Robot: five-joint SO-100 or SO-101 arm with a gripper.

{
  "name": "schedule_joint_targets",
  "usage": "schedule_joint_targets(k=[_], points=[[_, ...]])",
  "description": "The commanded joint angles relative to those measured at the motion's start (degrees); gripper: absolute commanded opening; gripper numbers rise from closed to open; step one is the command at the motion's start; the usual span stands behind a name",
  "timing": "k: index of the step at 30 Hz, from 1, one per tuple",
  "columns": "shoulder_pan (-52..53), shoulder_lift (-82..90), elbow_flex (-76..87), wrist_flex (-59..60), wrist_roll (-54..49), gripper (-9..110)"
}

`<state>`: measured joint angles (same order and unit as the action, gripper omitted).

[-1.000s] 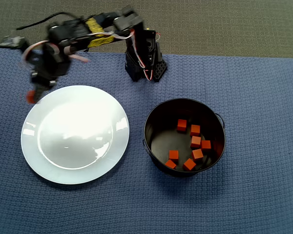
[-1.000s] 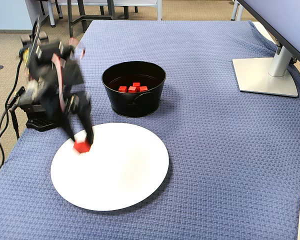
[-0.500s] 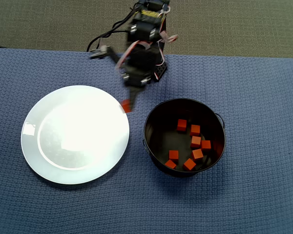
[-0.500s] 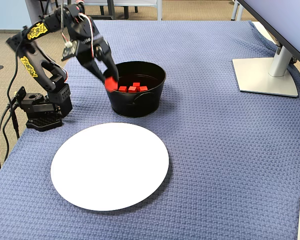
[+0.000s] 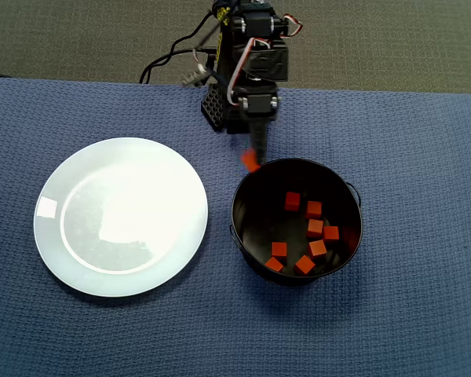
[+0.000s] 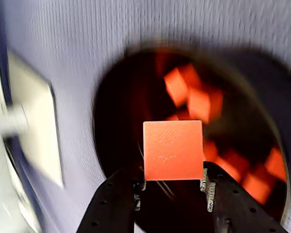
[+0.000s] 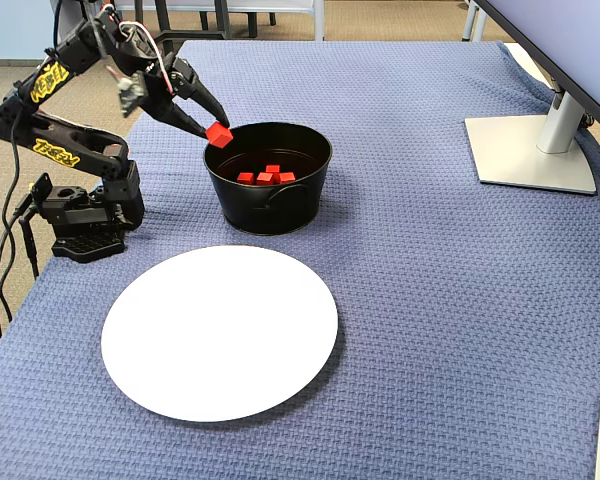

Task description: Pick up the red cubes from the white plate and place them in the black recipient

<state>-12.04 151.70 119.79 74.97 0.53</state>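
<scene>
- A black robot arm (image 7: 75,130) with yellow labels stands at the edge of a tabletop covered in a blue woven cloth (image 7: 430,300).
- Its tool (image 6: 173,183) is clamped on a single red cube (image 6: 173,150); in the wrist view the cube sits squarely between the two dark fingers (image 6: 214,189).
- In the fixed view the held cube (image 7: 218,134) hangs in the air just at the near-left rim of the black pot (image 7: 270,205), above the rim and not inside the pot.
- In the overhead view the held cube (image 5: 250,161) appears just outside the pot's upper left rim (image 5: 239,236), blurred.
- Eight other red cubes (image 5: 315,228) lie loose on the pot's dark bottom, mostly toward its right and lower side in the overhead view.
- The white plate (image 5: 55,259) lies flat on the cloth to the left of the pot in the overhead view, apart from it, with no cubes on it.
- A grey monitor stand (image 7: 532,150) rests on the cloth at the far right of the fixed view, well apart from the pot.
</scene>
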Motion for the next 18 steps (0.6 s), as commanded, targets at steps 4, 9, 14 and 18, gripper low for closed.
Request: schedule_joint_targets(k=[4, 9, 14, 18], points=[[-8.0, -11.2, -3.3, -7.8, 0.2, 0], [-9.8, -22.1, -11.1, -7.9, 0.0, 12], [-8.5, -20.6, -12.6, -5.3, -1.1, 31], [-6.4, -17.5, -11.6, -3.9, -2.4, 26]])
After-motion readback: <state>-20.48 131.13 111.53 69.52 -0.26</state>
